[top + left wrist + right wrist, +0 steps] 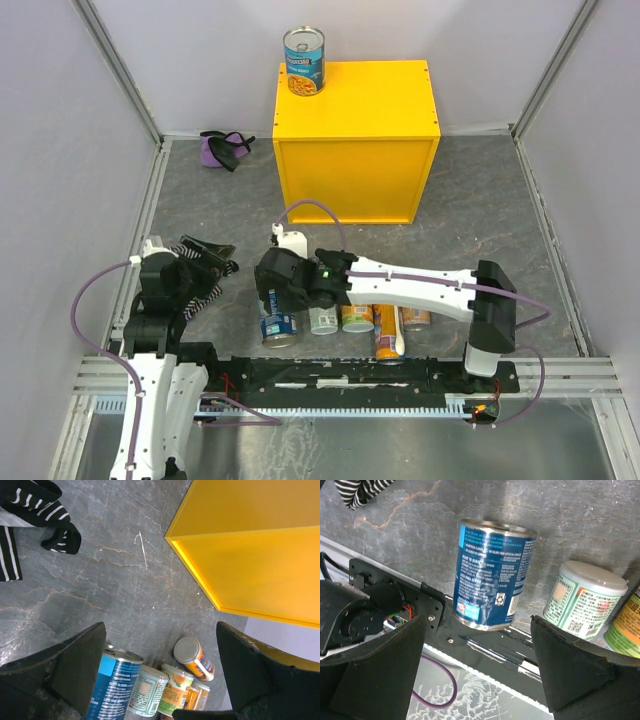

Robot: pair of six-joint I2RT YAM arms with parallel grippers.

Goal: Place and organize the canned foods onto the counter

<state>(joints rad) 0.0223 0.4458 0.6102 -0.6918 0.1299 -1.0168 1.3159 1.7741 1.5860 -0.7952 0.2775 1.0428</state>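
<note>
Top view: the yellow counter (355, 140) sits at 12 o'clock on the grey table (480, 220). One blue can (304, 61) stands upright on the counter's top, at its 11 o'clock corner. The other cans stand in a row at 6 o'clock from the counter, by the near rail. A second blue can (278, 325) is at the 9 o'clock end, with a pale-green can (323, 320) and a short orange can (356, 318) just beside it toward 3 o'clock. Further that way are a tall orange can with a white spoon (388, 338) and another orange can (416, 318). Right gripper (479, 622): jaws spread wide on either side of the second blue can, with a gap on both sides and no contact. Left gripper (160, 630): jaws spread wide, nothing between them, above bare table. A striped cloth (200, 285) lies under the left arm. A purple cloth bundle (222, 150) lies at 9 o'clock from the counter.
</note>
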